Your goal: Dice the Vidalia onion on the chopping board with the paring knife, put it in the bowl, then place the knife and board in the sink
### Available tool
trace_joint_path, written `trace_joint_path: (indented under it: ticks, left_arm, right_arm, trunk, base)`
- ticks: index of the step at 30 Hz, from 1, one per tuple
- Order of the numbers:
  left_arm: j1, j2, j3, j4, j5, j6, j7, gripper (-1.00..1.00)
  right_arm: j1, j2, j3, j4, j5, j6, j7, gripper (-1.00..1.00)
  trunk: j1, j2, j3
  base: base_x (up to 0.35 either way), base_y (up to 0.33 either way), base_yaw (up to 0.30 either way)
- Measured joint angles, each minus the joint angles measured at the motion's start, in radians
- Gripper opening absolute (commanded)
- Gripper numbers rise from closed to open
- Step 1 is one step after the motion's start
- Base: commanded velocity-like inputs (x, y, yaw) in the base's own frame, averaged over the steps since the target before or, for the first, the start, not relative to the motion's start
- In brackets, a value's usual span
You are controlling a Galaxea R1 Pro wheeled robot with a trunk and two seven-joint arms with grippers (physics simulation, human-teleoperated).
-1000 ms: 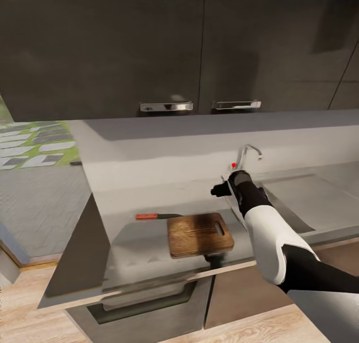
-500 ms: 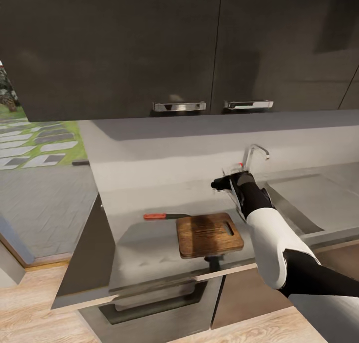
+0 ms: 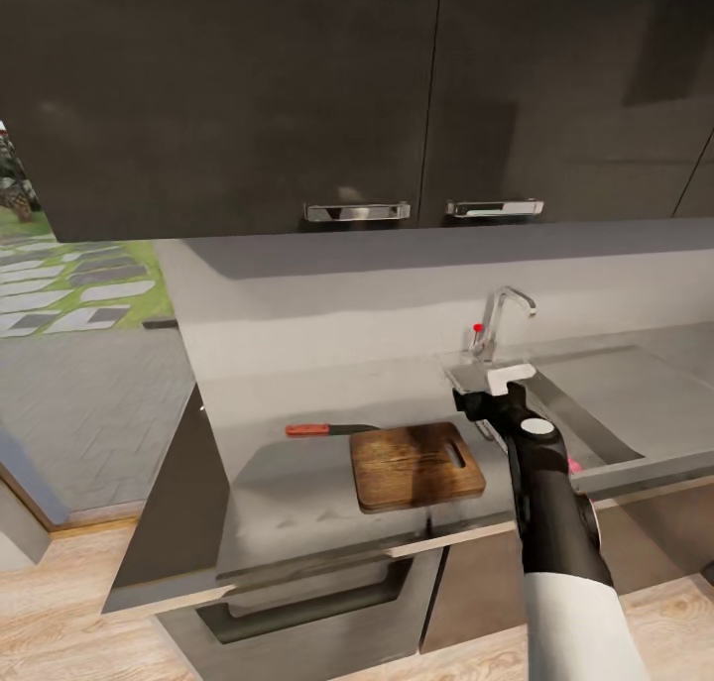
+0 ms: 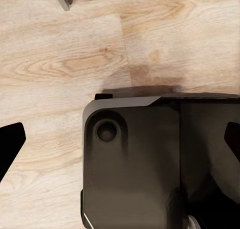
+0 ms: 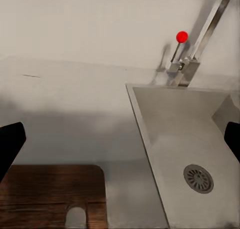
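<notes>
One dark-brown wooden chopping board [image 3: 417,466] — rounded corners, slot hole at its sink end — lies flat near the smooth grey counter's [image 3: 297,403] front edge. One slim paring knife [image 3: 328,429], red handle and dark blade, lies just beyond the board's far left corner. The brushed-steel sink [image 5: 190,139] shows a round drain and one chrome faucet [image 3: 499,319] with a red knob. The right gripper [image 3: 493,392] hangs above the basin's near rim, jaws spread wide, holding nothing. The left gripper [image 4: 120,139] gapes empty too — over pale plank floor [image 4: 60,54].
</notes>
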Motion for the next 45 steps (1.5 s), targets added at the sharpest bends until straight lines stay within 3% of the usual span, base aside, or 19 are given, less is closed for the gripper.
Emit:
trace_joint_path:
  ticks: [5, 14, 22, 24, 29, 32, 45]
  left_arm:
    - [0.000, 0.000, 0.001, 0.000, 0.000, 0.000, 0.000, 1.00]
    - [0.000, 0.000, 0.001, 0.000, 0.000, 0.000, 0.003, 1.00]
    - [0.000, 0.000, 0.001, 0.001, 0.000, 0.000, 0.006, 1.00]
    - [0.000, 0.000, 0.001, 0.000, 0.000, 0.000, 0.007, 1.00]
    - [0.000, 0.000, 0.001, 0.001, 0.001, -0.001, 0.007, 1.00]
    - [0.000, 0.000, 0.001, 0.000, 0.001, -0.001, 0.007, 1.00]
    - [0.000, -0.001, 0.003, -0.004, 0.000, -0.002, 0.008, 1.00]
  right_arm:
    - [0.119, 0.000, -0.002, -0.135, 0.002, -0.001, 0.082, 1.00]
    - [0.230, 0.000, -0.009, -0.175, 0.002, -0.099, 0.103, 1.00]
    - [0.245, 0.000, -0.013, -0.176, 0.003, -0.115, 0.103, 1.00]
    - [0.246, 0.000, -0.029, -0.177, 0.002, -0.115, 0.102, 1.00]
    - [0.247, 0.000, -0.136, -0.196, 0.000, -0.116, 0.102, 1.00]
    - [0.247, 0.000, -0.164, -0.212, -0.001, -0.116, 0.102, 1.00]
    - [0.247, 0.000, -0.184, -0.220, -0.001, -0.120, 0.103, 1.00]
  trunk:
    - [0.000, 0.000, 0.000]
    - [0.000, 0.000, 0.000]
    - [0.000, 0.000, 0.000]
    - [0.000, 0.000, 0.000]
    - [0.000, 0.000, 0.000]
    - [0.000, 0.000, 0.001]
    - [0.000, 0.000, 0.006]
  base:
    - [0.000, 0.000, 0.000]
    - [-0.004, -0.031, 0.000]
    - [-0.178, -0.184, 0.000]
    - [-0.243, -0.208, 0.000]
    - [-0.250, -0.211, -0.078]
    - [-0.240, -0.213, -0.224]
    - [-0.088, -0.202, -0.209]
